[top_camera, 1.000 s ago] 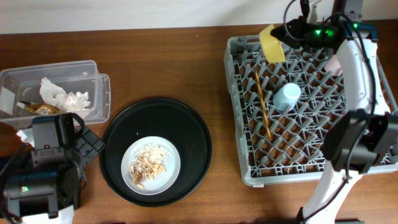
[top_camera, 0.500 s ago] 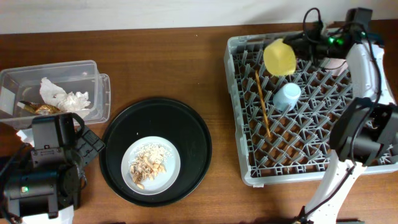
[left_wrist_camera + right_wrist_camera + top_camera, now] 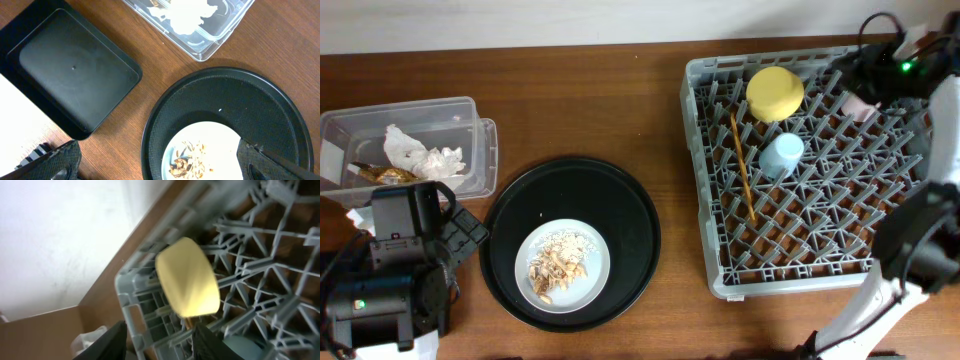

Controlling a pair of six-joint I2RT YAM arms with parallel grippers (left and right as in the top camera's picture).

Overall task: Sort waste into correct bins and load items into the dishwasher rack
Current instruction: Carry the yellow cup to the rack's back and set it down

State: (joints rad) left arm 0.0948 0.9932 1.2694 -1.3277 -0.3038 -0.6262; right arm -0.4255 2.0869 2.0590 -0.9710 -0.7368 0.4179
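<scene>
Backing right gripper (image 3: 159, 335) away rightward with jaws apart and empty, leaving small yellow bowl (image 3: 775, 93) resting bottom-up in far-left corner of dishwasher rack (image 3: 698, 170); holding left gripper (image 3: 160, 162) wide open.

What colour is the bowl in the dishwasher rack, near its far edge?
Yellow: the bowl shows clearest in the overhead view.

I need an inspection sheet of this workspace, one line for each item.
surface: brown wooden table.
job's things: yellow bowl, blue cup, chopsticks in the rack; pink cup partly hidden there; plate holds scraps; tissue and wrapper in clear tub; black bin looks empty.
clutter: round black tray under the plate.
grippers: left gripper open, empty, at the left; right gripper open, empty, over the rack.
cables: black cable at the right arm.
surroundings: pale wall behind.
</scene>
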